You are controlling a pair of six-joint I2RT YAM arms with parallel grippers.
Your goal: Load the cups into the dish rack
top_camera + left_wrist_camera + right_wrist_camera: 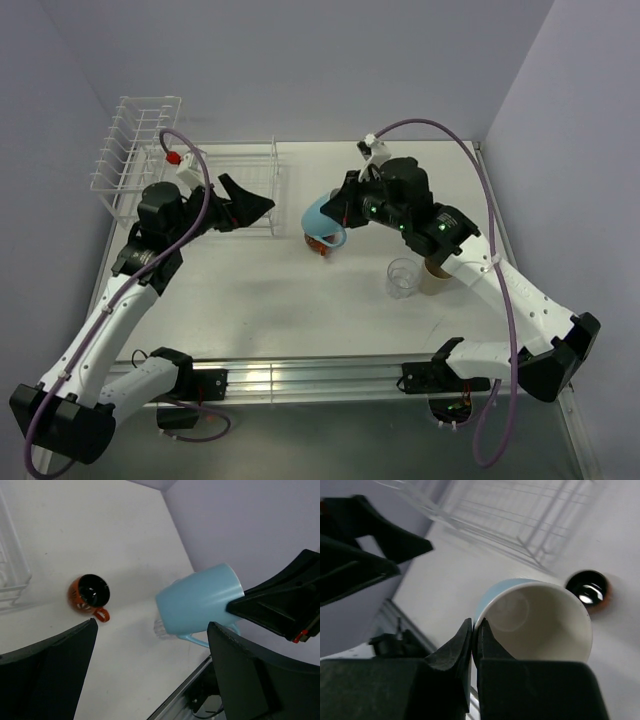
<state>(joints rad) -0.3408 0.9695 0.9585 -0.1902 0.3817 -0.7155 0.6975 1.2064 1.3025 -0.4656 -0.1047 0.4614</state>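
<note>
My right gripper (336, 207) is shut on the rim of a light blue mug (320, 217) and holds it tilted above the table; in the right wrist view the jaws (474, 634) pinch the mug's wall (540, 625). A dark red-orange cup (319, 245) stands just below it. A clear tumbler (403, 278) and a beige cup (436, 277) stand under the right arm. My left gripper (248, 207) is open and empty beside the white wire dish rack (140, 150). In the left wrist view the mug (197, 605) is out beyond my open fingers (150, 645), held by the right gripper. No second blue mug shows.
The rack's low basket section (245, 165) reaches toward the table's middle, with the upright slots at the far left. Walls close the table at the back and both sides. A metal rail (300, 378) runs along the near edge.
</note>
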